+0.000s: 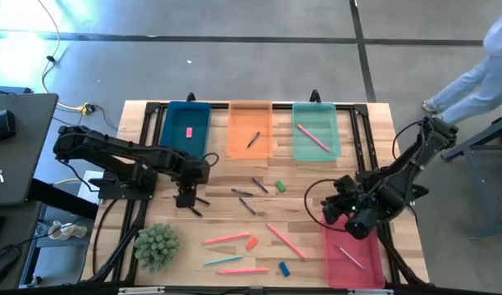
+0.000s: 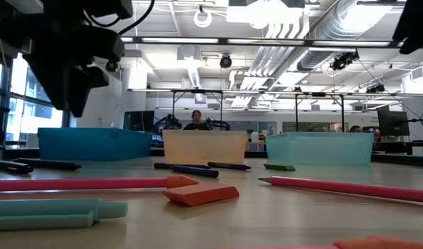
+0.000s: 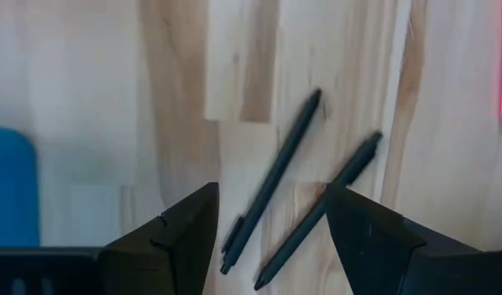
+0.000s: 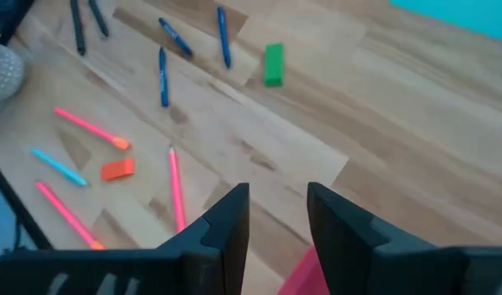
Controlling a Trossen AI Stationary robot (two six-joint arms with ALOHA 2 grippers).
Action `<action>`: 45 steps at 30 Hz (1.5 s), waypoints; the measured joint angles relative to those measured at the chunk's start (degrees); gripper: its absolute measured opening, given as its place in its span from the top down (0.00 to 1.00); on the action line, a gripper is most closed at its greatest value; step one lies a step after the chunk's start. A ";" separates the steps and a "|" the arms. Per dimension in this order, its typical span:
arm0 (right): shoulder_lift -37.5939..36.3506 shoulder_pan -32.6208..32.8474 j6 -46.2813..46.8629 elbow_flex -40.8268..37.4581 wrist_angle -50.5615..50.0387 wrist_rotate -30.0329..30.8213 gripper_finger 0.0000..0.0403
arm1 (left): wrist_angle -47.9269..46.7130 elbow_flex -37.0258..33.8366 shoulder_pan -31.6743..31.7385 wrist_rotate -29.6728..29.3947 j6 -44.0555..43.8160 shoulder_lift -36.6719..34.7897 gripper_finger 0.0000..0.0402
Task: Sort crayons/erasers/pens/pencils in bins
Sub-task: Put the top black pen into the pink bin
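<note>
2 black pens (image 3: 271, 176) are seen lying side by side on the wooden table (image 1: 308, 246) beneath the wide-spread, empty left gripper (image 1: 188, 199), while the right gripper (image 1: 337, 205), fingers narrowly parted and empty, is held above the red-pink bin (image 1: 349, 256) containing 1 pencil (image 1: 349, 257).

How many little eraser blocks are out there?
4: pink eraser in the dark blue plastic bin; green eraser, orange-red eraser and blue eraser loose on the wooden table. More may hide.
</note>
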 joint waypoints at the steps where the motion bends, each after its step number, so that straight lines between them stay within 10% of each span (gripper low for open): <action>1: 0.00 -0.53 -0.72 0.00 0.00 0.00 0.71 | 0.28 -0.69 0.00 0.72 0.92 0.00 0.48; 45: 0.04 -5.19 -6.12 0.00 -0.61 -0.42 0.71 | 7.76 -4.25 -1.40 -2.37 8.91 16.96 0.50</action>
